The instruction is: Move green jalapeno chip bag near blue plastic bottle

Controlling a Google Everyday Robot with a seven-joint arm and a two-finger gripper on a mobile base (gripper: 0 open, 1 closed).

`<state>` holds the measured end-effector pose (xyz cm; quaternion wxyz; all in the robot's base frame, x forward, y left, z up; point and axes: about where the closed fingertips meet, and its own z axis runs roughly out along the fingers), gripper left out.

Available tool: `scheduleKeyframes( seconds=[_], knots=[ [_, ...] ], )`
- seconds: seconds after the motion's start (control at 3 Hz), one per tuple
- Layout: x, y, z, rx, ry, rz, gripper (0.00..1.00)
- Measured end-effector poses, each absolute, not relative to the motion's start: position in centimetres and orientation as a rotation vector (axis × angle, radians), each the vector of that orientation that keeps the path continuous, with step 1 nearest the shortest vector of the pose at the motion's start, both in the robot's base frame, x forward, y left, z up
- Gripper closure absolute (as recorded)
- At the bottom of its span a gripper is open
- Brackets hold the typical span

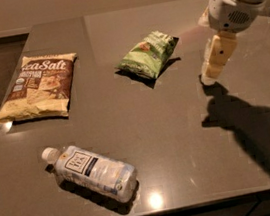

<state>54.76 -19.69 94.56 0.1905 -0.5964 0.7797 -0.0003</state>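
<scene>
Gripper [214, 65] hanging right of the green jalapeno chip bag [148, 55], spread wide open; bag at far middle, well apart from the blue plastic bottle [91, 172]. Danger: pinching only a crinkly corner and losing the bag, or nudging the bottle into rolling.

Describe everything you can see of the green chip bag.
The green jalapeno chip bag is a small, crinkly, light-green snack bag with pale print. It looks puffed and unopened. It lies diagonally on the dark glossy table, toward the far middle, with a shadow along its near edge. Only the table touches it. The gripper hangs to its right, low over the table and apart from the bag.
</scene>
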Motion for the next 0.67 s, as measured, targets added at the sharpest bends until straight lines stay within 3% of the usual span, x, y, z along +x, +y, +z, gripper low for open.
scheduleKeyframes(
  seconds=[0.67],
  knots=[
    [62.8, -17.3, 92.5, -1.648, 2.164, -0.051, 0.0]
  ],
)
